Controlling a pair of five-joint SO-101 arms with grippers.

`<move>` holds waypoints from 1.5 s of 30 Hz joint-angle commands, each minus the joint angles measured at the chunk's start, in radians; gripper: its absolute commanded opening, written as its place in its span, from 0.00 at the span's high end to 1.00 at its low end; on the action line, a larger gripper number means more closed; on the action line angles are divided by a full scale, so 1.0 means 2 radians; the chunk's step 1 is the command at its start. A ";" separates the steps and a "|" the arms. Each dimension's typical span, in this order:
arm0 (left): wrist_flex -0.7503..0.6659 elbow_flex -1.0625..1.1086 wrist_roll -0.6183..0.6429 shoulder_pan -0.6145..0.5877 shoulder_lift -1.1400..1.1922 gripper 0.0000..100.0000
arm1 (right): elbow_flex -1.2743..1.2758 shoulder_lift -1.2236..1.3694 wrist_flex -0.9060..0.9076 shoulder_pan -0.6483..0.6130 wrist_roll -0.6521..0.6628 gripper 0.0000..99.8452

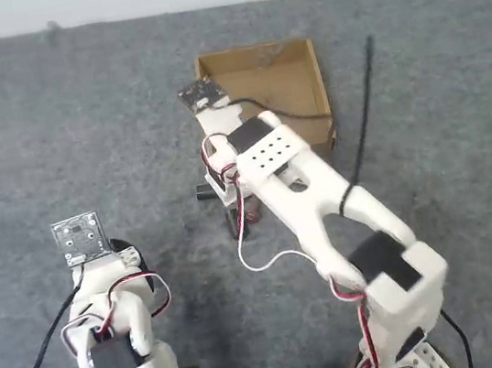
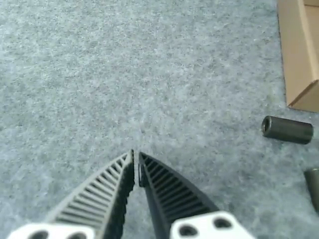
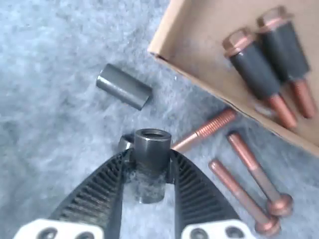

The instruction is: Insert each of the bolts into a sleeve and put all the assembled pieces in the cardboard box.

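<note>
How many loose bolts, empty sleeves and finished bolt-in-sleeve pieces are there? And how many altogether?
Loose bolts: 3
Empty sleeves: 3 (one in the right gripper)
Finished pieces in the cardboard box: 2
Total: 8

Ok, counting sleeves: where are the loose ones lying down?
In the right wrist view, one loose sleeve lies by the cardboard box corner, the other partly behind the upright sleeve in the right gripper.

A robotics lab bench: a grey felt-covered table (image 1: 34, 132) carries 2 white printed arms with bare wiring, the right arm (image 1: 323, 200) beside the cardboard box (image 1: 254, 50), the left arm (image 1: 111, 334) well apart from it. Copper bolts (image 3: 251, 167) and dark sleeves (image 3: 123, 87) lie loose just outside the box.
</note>
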 commanded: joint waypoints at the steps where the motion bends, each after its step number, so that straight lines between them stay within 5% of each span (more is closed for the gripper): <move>1: -0.002 -0.005 -0.004 0.002 0.009 0.99 | -0.010 -0.072 0.035 0.023 0.010 0.99; 21: -0.002 -0.005 -0.004 0.001 0.009 0.99 | -0.008 -0.129 0.255 0.250 0.010 0.99; 45: -0.002 -0.005 -0.004 0.002 0.009 0.99 | 0.262 -0.134 -0.020 0.416 0.051 0.95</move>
